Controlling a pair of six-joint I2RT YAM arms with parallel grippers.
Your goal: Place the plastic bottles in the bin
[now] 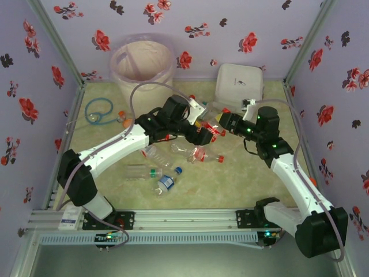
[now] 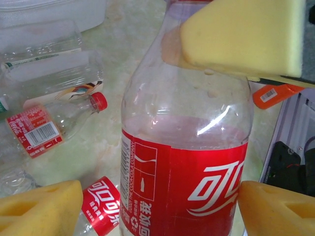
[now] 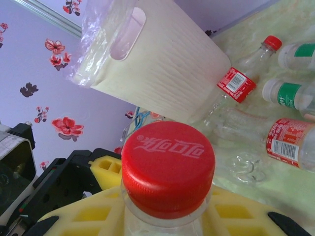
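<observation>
Right claw point(image 3: 167, 216) grips the bottle point(image 2: 187, 123) by its neck, left claw point(image 2: 157, 211) open around its body: a handover, which needs the left to close before the bin point(image 1: 128, 86).

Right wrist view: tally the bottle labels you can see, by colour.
Red labels: 2
Green labels: 2
Total: 4

lilac floral walls point(image 1: 190, 17); pale green marbled tabletop point(image 1: 230, 184)
</observation>
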